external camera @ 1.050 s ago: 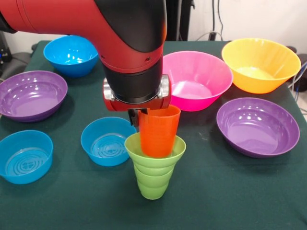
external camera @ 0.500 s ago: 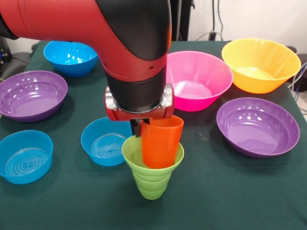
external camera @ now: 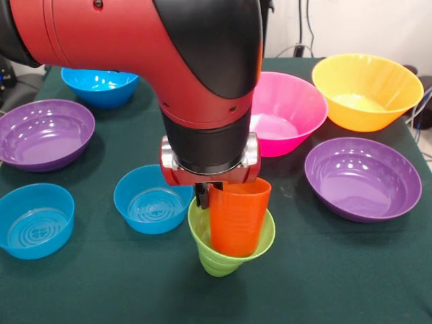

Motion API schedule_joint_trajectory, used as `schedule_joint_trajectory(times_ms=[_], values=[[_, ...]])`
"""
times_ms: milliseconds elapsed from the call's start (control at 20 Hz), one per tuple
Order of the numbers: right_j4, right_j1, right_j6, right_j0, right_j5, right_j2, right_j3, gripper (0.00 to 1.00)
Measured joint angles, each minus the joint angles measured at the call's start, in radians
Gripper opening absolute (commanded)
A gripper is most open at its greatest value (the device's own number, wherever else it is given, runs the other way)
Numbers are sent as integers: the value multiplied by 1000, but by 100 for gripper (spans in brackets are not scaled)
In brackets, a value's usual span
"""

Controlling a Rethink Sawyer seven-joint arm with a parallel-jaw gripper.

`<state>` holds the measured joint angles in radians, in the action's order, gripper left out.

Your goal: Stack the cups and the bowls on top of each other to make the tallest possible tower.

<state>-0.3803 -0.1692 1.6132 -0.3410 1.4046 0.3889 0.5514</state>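
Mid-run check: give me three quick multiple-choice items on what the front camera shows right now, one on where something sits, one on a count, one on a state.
1. Where is the orange cup?
A. Lying in the pink bowl
B. Set into the green cup
C. Standing alone on the cloth

2. How many blue bowls show?
A. One
B. Five
C. Three

3. How does the green cup stand?
A. Tipped to one side
B. Upside down
C. Flat on its side

Answers:
1. B: the orange cup's lower part sits inside the green cup's mouth, under the gripper.
2. C: one blue bowl at the back, one at the left edge, one beside the cups.
3. A: its rim slants and its base is off-centre from its mouth.
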Motion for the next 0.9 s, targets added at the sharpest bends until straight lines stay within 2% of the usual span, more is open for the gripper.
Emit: schedule_joint_trajectory(times_ms=[350, 900], values=[[-5, 13, 0, 9, 28, -12, -34, 0], [-55, 2, 0, 9, 64, -124, -33, 0]])
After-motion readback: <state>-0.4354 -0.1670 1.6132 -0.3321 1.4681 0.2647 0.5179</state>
